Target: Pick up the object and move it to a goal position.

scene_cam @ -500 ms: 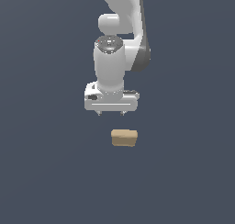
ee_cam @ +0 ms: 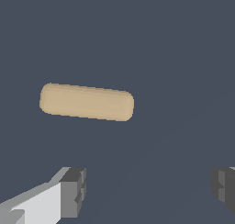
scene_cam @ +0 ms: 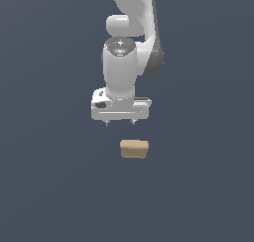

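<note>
The tool (scene_cam: pixel 119 122) hangs above the dark worktop (scene_cam: pixel 49 186), released, its fingers (ee_cam: pixel 73 191) spread wide and cut off at the wrist view's edges. The tan block (scene_cam: pixel 134 149) lies flat on the worktop, apart from the tool, untouched. The arm's upper part leaves the frame.

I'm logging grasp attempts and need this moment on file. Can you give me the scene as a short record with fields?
object: tan block, lying on the dark surface
gripper: open, fingers wide apart
contact: none; block is clear of both fingers
relative position: gripper above the block, slightly toward the exterior view's left
block in wrist view: ahead of the fingers, not between them
task stage: block not yet grasped
</note>
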Robot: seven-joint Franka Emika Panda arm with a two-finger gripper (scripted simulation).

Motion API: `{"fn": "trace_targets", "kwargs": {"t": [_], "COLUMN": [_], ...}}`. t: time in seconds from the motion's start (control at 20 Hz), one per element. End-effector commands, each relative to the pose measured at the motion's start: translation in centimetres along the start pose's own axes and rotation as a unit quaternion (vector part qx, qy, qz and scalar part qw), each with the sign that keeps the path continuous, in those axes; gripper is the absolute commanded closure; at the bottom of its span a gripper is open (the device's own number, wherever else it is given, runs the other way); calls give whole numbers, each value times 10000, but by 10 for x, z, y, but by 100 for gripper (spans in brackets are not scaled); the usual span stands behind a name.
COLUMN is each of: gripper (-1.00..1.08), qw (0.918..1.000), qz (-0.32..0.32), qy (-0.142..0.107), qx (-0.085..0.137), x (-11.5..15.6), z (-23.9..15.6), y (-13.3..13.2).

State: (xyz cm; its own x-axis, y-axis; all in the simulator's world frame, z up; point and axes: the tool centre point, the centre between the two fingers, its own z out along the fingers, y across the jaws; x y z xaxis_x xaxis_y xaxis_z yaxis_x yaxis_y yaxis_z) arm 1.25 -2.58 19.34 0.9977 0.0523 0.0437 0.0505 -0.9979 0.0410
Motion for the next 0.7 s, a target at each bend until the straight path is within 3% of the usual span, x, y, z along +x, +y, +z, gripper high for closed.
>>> {"fn": "trace_targets", "kwargs": {"t": [0.0, 0.65], "gripper": [-92, -92], "qw": [10000, 9993], "qz": [-58, -372], "qy": [6, -8], "qx": [-33, -37], "x": [1, 3], "z": [-2, 0], "y": [0, -2]}}
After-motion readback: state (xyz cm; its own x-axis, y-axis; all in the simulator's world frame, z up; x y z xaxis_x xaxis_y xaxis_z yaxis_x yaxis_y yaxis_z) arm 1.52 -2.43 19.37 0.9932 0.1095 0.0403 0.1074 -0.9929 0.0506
